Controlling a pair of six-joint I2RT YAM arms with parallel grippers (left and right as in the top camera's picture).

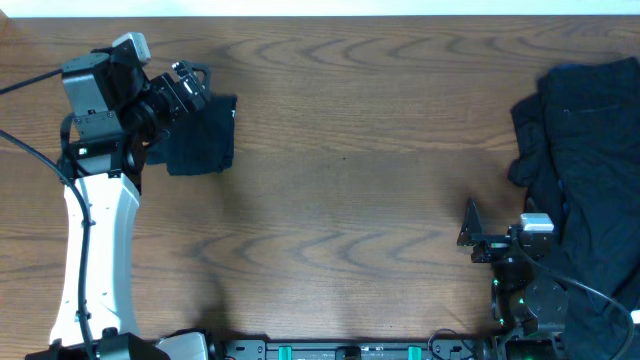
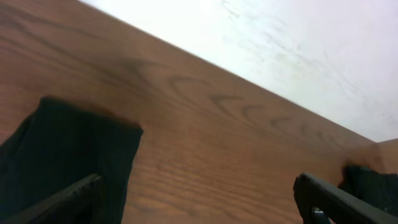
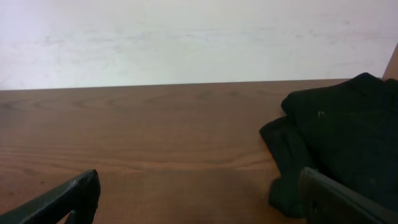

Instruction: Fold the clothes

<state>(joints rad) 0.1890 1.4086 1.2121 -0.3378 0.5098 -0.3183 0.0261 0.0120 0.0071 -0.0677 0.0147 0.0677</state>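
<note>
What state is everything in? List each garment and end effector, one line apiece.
Folded garment: folded into a compact square, lying flat on the left side.
Clothes pile: unfolded, crumpled in a heap at the right edge.
Left end effector: open, holding nothing, one finger over the folded garment's edge.
Right end effector: open, holding nothing, beside the pile.

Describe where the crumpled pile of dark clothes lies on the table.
In the overhead view the crumpled pile lies at the right edge of the table, beside the right gripper, far from the folded cloth at the left gripper.
</note>
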